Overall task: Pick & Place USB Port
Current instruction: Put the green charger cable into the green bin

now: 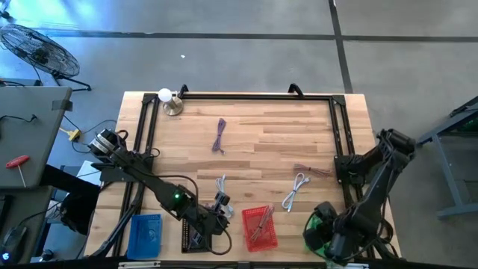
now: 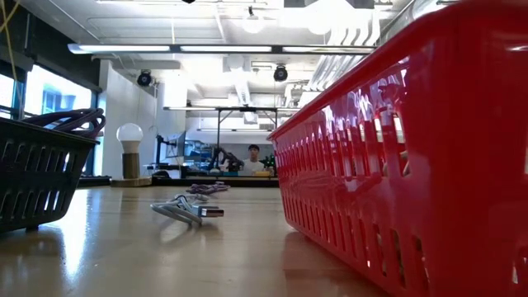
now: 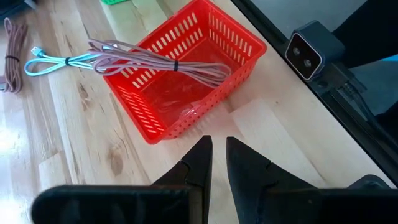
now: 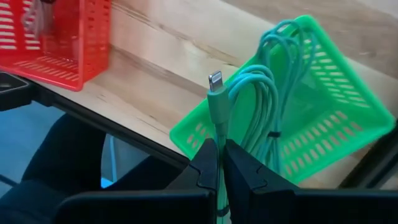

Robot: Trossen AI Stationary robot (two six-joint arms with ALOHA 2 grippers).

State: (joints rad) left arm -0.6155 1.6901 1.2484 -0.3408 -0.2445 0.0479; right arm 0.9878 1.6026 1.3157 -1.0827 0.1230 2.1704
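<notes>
My right gripper (image 4: 219, 155) is over the near rim of the green basket (image 4: 336, 124), shut on a teal cable (image 4: 261, 99) held above the basket. In the high view it is at the table's near right (image 1: 326, 230). My left gripper (image 3: 218, 158) hovers over bare wood just short of the red basket (image 3: 186, 74), with a narrow gap between its fingers and nothing in it. A grey-pink cable bundle (image 3: 155, 62) lies across the red basket's rim, one end sticking out past it. A white cable with a USB plug (image 2: 188, 210) lies on the table. My right gripper pinches the teal cable between its two fingers a little below the plug (image 4: 216, 127). The plug (image 4: 215, 79) stands up above the fingertips. Another looped teal cable (image 4: 273, 118) lies in the green basket.
A black basket (image 1: 196, 233) and a blue basket (image 1: 146, 235) stand on the near edge, left of the red one (image 1: 259, 228). Loose cables lie mid-table: purple (image 1: 219, 137), white (image 1: 222, 184), white-blue (image 1: 296, 190), pinkish (image 1: 314, 170). A bulb lamp (image 1: 170, 101) stands at the far left.
</notes>
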